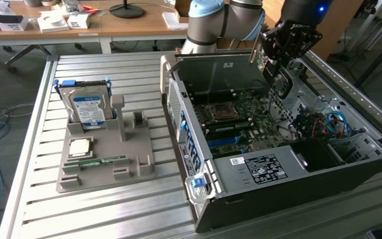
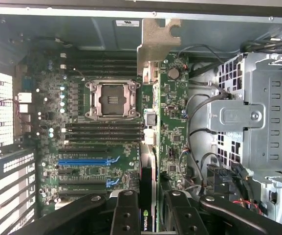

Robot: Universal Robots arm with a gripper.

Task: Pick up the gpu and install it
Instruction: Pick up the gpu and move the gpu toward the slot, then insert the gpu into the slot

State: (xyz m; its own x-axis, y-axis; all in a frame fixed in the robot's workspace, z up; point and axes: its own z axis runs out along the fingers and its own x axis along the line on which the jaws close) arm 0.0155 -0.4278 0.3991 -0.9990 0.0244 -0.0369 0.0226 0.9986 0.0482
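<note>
The gpu point(image 1: 276, 78) hangs edge-down over the back of the open computer case point(image 1: 270, 169), with my gripper point(image 1: 282, 60) shut on its top edge. In the wrist view the gpu point(image 2: 173, 125) runs away from me between the two black fingers point(image 2: 126, 213), with its green board face and silver end bracket point(image 2: 155, 44) showing. My gripper point(image 2: 148, 208) holds it above the motherboard point(image 2: 82, 147), off to the side of the blue expansion slots point(image 2: 84, 160). The card touches no slot.
A grey parts holder point(image 1: 105, 159) lies on the slatted table at the exterior view's left, holding a blue-labelled hard drive point(image 1: 88, 107), a CPU point(image 1: 79, 146) and a RAM stick point(image 1: 98, 161). Inside the case are the CPU socket point(image 2: 109, 100), loose cables point(image 1: 334, 124) and a metal drive cage point(image 2: 248, 117).
</note>
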